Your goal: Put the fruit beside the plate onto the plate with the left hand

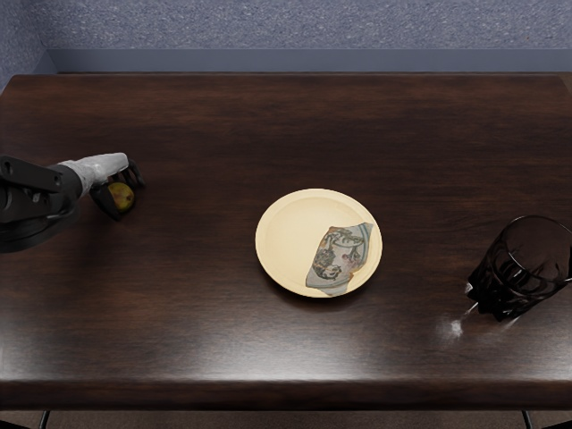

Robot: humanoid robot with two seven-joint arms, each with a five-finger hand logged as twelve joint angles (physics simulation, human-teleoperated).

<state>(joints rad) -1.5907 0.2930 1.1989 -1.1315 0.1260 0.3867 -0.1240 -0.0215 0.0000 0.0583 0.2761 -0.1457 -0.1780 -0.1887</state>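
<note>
**Left hand open around fruit, far left of tabletop, well apart from plate**

Near edge: dark wooden tabletop [179, 313], bare along the front strip, with one small bright glint at front right.

Just behind that glint, at the right edge: a dark see-through glass [523, 264]. It's standing upright with the mouth facing up. It touches nothing else.

Centre: round cream plate [290, 228], flat on the tabletop. Its lower-right part carries a grey-blue patterned patch [340, 259]. I can't tell if that's printed on the plate or a separate piece lying on it. The rest of the plate is bare cream.

A bit farther back, at the far left: left arm [36, 197] comes in from the left edge, dark links with a light grey wrist section. Left hand [116, 177] has its dark fingers open around a small yellow-brown fruit [121, 197]. The fruit shows between the fingers, and the grip reads as not yet closed on it. I can't make out what kind of fruit it is. I also can't tell whether it's resting on the wood or raised slightly off it. The fruit is well apart from the plate, with open tabletop between them.

Back: far edge of the tabletop, then a blue-grey textured wall [313, 22].
</note>
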